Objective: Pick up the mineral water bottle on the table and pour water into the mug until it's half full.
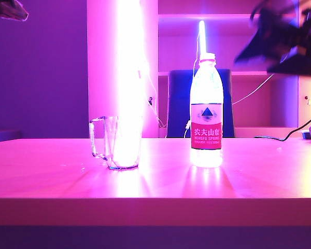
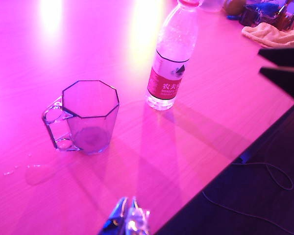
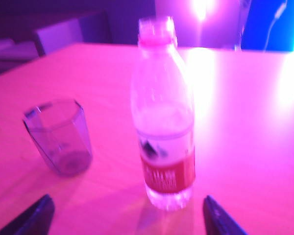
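The mineral water bottle (image 1: 206,111) stands upright right of the table's middle, uncapped, with water (image 1: 206,88) glowing inside it. The clear mug (image 1: 116,142) stands to its left, handle pointing left, and looks empty (image 2: 85,117). My right gripper (image 1: 285,44) hovers blurred high at the upper right, above and right of the bottle. In its wrist view it (image 3: 127,200) is open, dark fingertips (image 3: 220,220) wide apart with the bottle (image 3: 164,122) ahead between them and the mug (image 3: 59,137) off to one side. My left gripper (image 1: 8,9) hangs at the top left, its fingertips (image 2: 130,218) together, well short of the mug and bottle (image 2: 169,58).
A few water drops (image 2: 19,169) lie on the table by the mug's handle. A blue chair (image 1: 179,104) stands behind the table. A yellow cloth (image 2: 272,34) and small clutter lie at the far end. Cables (image 1: 295,132) run along the right back; the table's edge (image 2: 245,147) drops off nearby.
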Controlling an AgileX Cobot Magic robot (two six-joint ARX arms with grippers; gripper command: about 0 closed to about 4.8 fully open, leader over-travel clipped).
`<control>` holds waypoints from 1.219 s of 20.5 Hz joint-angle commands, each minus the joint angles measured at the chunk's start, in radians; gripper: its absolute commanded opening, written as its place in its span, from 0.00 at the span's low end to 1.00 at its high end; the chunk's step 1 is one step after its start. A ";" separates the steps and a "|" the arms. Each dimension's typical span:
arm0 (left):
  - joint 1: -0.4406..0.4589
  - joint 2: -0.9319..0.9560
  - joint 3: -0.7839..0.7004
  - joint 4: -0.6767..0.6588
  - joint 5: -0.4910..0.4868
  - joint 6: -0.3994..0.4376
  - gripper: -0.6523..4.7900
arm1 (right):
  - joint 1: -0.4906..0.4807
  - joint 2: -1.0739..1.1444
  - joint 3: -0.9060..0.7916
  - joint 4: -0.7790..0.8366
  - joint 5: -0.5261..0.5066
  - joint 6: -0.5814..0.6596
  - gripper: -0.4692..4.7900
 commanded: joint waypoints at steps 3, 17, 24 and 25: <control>0.000 -0.034 0.006 -0.019 0.008 -0.002 0.11 | 0.024 0.234 0.006 0.303 0.064 -0.007 1.00; 0.000 -0.061 0.006 -0.019 0.008 -0.002 0.11 | 0.024 0.902 0.284 0.742 0.071 -0.031 1.00; 0.000 -0.061 0.006 -0.019 0.008 -0.001 0.11 | 0.024 1.017 0.422 0.719 0.076 -0.034 1.00; 0.000 -0.061 0.006 -0.019 0.008 -0.001 0.11 | 0.024 1.025 0.436 0.718 0.087 -0.034 1.00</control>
